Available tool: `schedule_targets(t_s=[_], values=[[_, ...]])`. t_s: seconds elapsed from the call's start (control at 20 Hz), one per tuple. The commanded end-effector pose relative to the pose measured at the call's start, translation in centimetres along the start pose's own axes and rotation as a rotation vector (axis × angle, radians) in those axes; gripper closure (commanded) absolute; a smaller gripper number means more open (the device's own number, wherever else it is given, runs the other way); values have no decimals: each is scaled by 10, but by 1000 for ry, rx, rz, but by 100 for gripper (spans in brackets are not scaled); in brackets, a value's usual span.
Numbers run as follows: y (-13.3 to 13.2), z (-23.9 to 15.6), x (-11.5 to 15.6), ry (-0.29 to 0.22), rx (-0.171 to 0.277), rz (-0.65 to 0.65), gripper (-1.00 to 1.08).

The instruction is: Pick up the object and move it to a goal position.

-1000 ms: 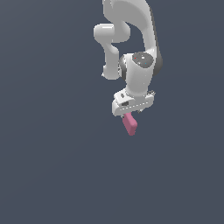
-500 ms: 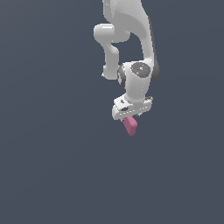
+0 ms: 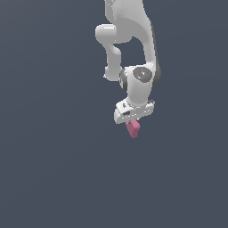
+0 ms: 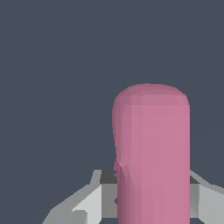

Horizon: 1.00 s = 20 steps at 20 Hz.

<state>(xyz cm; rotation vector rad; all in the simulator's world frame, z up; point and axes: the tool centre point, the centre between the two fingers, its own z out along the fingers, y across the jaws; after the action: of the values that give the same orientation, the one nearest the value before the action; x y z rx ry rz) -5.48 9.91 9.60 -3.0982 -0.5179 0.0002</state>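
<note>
The object [image 3: 133, 128] is a small pink block with rounded edges. It hangs below the white arm in the exterior view, its upper end between the fingers of my gripper [image 3: 132, 122]. The gripper is shut on it. In the wrist view the pink object [image 4: 152, 153] fills the middle of the picture and runs lengthwise away from the camera, with a grey-white finger [image 4: 85, 205] on one side and another finger [image 4: 209, 199] on the other. No goal marker shows in either view.
Behind the arm [image 3: 133, 53] there is only a plain dark grey-blue background. No other object, edge or surface line shows.
The arm has rotated slightly, with the pink block staying at about the same place. The gripper has closed on the block.
</note>
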Motion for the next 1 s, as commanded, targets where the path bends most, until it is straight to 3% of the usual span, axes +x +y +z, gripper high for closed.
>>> schedule_targets(t_s=[0.0, 0.5, 0.95], values=[[0, 0, 0, 0, 0, 0, 108], [8, -2, -2, 0, -1, 0, 108], [63, -15, -19, 0, 0, 0, 108]])
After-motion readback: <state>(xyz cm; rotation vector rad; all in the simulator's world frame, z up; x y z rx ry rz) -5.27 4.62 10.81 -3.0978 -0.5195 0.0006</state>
